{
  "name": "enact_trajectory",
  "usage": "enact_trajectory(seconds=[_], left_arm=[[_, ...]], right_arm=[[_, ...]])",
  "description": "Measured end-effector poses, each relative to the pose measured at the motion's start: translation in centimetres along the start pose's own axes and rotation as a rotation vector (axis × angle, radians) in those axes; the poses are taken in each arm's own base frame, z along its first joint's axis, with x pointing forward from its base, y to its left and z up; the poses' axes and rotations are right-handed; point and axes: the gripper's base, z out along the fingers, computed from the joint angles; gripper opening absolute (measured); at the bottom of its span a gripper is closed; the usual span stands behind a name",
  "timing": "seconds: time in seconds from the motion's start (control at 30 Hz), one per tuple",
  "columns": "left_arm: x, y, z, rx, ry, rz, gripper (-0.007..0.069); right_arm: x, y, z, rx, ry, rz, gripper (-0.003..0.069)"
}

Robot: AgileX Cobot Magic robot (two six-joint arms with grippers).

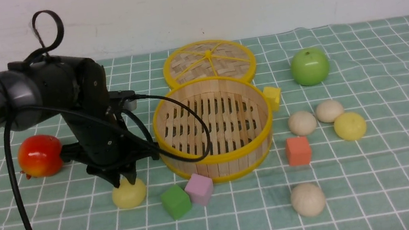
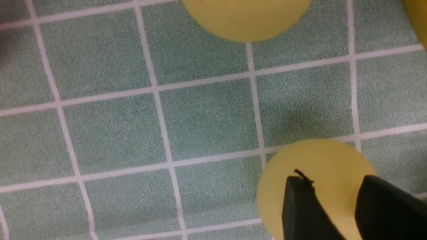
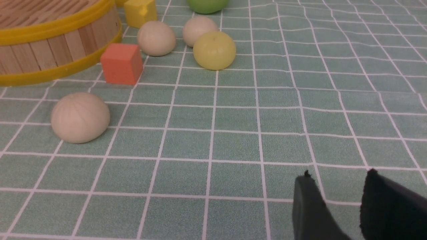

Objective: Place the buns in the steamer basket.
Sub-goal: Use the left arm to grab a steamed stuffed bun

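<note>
The steamer basket (image 1: 216,151) stands mid-table with nothing in it. My left gripper (image 1: 123,180) hangs just left of it, its fingertips on top of a pale yellow bun (image 1: 129,195). In the left wrist view the gripper (image 2: 337,180) shows a narrow gap over that bun (image 2: 300,160), which is wider than the gap and not between the fingers. A second yellow bun (image 2: 247,16) lies close by. Right of the basket lie two beige buns (image 1: 302,123) (image 1: 329,111) and a yellow one (image 1: 349,126). Another beige bun (image 1: 308,199) lies in front. My right gripper (image 3: 338,176) is slightly open, empty, low over cloth.
The woven lid (image 1: 208,61) lies behind the basket. A red apple (image 1: 40,155) sits left of my left arm, and a green apple (image 1: 309,66) sits at the back right. Yellow (image 1: 273,97), orange (image 1: 298,151), green (image 1: 175,201) and pink (image 1: 199,188) cubes ring the basket.
</note>
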Motion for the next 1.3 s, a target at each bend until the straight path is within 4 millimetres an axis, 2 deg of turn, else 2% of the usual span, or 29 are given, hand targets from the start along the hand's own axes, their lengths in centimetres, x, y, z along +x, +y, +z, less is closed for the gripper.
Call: enact_trajectory(seconds=[0.27,0.53,0.77,0.93,1.3], left_arm=[[0.0,0.0,-0.3,0.001,-0.005,-0.024,0.0238],[0.5,-0.1,-1.9,0.001,0.023,-0.034,0.0238],[0.5,-0.2,-1.5,0.011,0.036,-0.051,0.0238],[0.6,-0.2,-0.3,0.001,0.062,-0.047,0.0238],[0.2,0.0,-0.2,-0.019,0.025,-0.042,0.0238]], right_arm=[[0.0,0.0,0.0,0.0,0.0,0.0,0.024],[0.0,0.0,0.0,0.0,0.0,0.0,0.024],[0.0,0.0,0.0,0.0,0.0,0.0,0.024],[0.0,0.0,0.0,0.0,0.0,0.0,0.024],[0.0,0.0,0.0,0.0,0.0,0.0,0.024]])
